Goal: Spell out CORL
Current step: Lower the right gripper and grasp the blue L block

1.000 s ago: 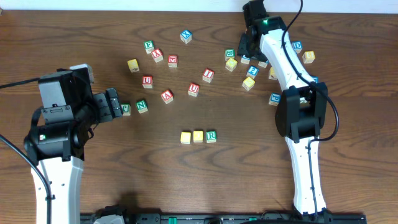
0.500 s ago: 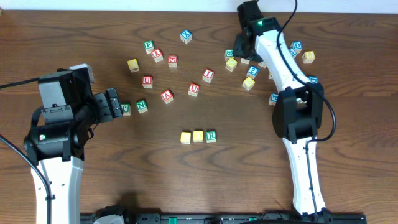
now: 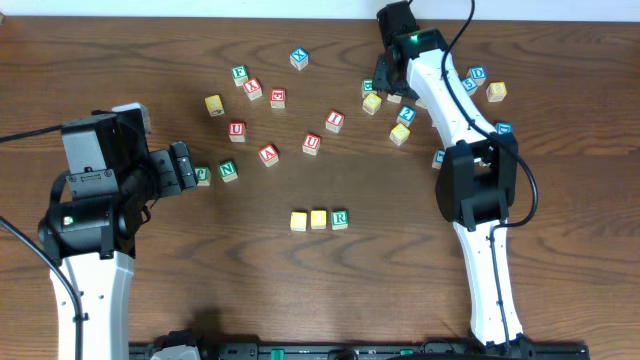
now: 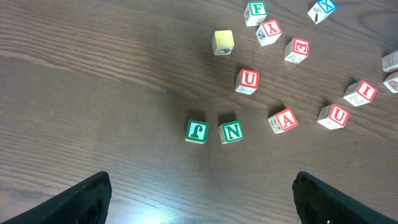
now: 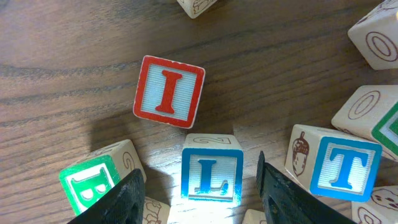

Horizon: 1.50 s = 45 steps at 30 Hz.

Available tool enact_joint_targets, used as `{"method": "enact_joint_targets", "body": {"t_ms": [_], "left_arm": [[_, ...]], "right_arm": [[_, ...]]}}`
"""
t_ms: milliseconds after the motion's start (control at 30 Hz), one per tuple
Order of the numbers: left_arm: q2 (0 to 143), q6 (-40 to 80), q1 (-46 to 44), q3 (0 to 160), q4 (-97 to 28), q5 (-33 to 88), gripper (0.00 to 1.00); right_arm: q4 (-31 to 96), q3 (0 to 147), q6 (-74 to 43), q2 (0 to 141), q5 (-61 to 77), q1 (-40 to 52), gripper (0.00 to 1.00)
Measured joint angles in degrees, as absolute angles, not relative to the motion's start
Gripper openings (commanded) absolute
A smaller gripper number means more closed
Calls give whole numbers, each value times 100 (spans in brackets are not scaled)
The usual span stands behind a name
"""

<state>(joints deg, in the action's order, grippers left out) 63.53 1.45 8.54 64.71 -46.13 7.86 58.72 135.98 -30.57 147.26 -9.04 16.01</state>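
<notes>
Progress looks about three-quarters: a yellow-topped cube (image 3: 298,220), a second yellow-topped cube (image 3: 319,219) and the green R cube (image 3: 340,218) sit side by side in a row on the table (image 3: 300,300). Blue L cube (image 5: 211,176), at one o'clock from that row, lies between the right fingers (image 5: 127,199), which straddle it half-spread without touching; it belongs at R's three o'clock. Left fingers (image 4: 81,199) gape wide, empty.

Three lined-up cubes (image 3: 318,219) sit at six o'clock; eleven scattered cubes (image 3: 268,154) lie toward eleven o'clock. Around one o'clock are perhaps ten clustered cubes (image 3: 399,134), some hidden beneath the right arm (image 3: 450,95).
</notes>
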Motion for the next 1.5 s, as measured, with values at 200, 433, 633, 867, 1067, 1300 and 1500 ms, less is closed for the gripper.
{"method": "enact_joint_targets", "body": {"t_ms": [200,433,633,867,1067,1300,1500], "left_arm": [[6353,145,854,6471,-4613,786,92],[6353,145,854,6471,-4613,786,92],[6353,145,854,6471,-4613,786,92],[6353,145,854,6471,-4613,786,92],[6353,145,854,6471,-4613,786,92],[6353,145,854,6471,-4613,786,92],[6353,145,854,6471,-4613,786,92]], "right_arm": [[5857,13598,-3057,14772,-943,1599,54],[5811,13598,-3057,14829,-972,1599,52],[5690,13596,-3059,15004,-969,1597,52],[5631,13596,-3070,15006,-972,1520,37],[5629,13596,-3076,15006,-969,1490,31],[5629,13596,-3076,15006,-969,1476,20],[5636,13596,-3052,15006,-952,1474,20]]}}
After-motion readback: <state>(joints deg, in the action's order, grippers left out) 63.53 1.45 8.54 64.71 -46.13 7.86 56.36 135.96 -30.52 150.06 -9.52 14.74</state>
